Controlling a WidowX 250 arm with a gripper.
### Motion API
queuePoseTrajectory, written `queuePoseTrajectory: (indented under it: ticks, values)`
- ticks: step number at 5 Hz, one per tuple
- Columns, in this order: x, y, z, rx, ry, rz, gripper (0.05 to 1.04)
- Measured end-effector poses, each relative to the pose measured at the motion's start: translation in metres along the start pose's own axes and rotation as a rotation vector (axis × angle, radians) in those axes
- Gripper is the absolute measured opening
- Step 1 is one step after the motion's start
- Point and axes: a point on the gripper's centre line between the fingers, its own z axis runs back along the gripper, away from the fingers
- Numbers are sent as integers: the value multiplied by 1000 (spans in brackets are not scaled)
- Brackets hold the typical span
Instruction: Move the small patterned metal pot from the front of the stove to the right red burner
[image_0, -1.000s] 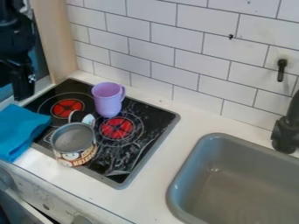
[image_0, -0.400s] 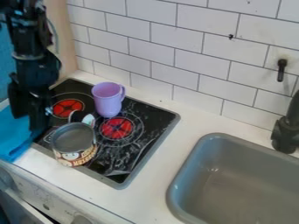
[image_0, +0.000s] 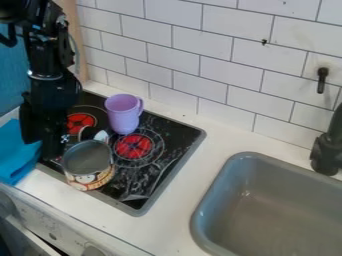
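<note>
The gripper (image_0: 41, 148) hangs at the left over the blue cloth and the stove's left edge, its two fingers apart, so it is open. Its right finger is right beside a patterned metal pot (image_0: 89, 165), at the pot's left rim; whether they touch is hard to tell. The pot stands at the front of the black stove top (image_0: 160, 167). A white-tipped utensil (image_0: 101, 136) shows just behind the pot. Behind that, a purple cup (image_0: 123, 114) stands upright between the two red burners. The blue cloth (image_0: 15, 152) lies left of the stove, partly hidden by the gripper.
A grey sink (image_0: 274, 215) is set into the counter at the right, with a black faucet (image_0: 326, 154) over its back edge. White counter (image_0: 175, 207) lies between stove and sink. A tiled wall (image_0: 200, 60) rises behind.
From the upper left, the gripper has come down and to the right, to the pot's left side. The pot has shifted slightly right. Cup, cloth and stove have stayed put.
</note>
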Motion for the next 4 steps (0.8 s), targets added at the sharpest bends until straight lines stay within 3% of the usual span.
queuePoseTrajectory:
  ticks: [1,2,3,4]
  values:
    - [4,-13,-5,-13,0,-27,1000]
    - [21,-46,-6,-66,-50,-100,1000]
    - [40,-86,3,-90,-113,-215,1000]
    - [48,-102,4,-90,-132,-266,1000]
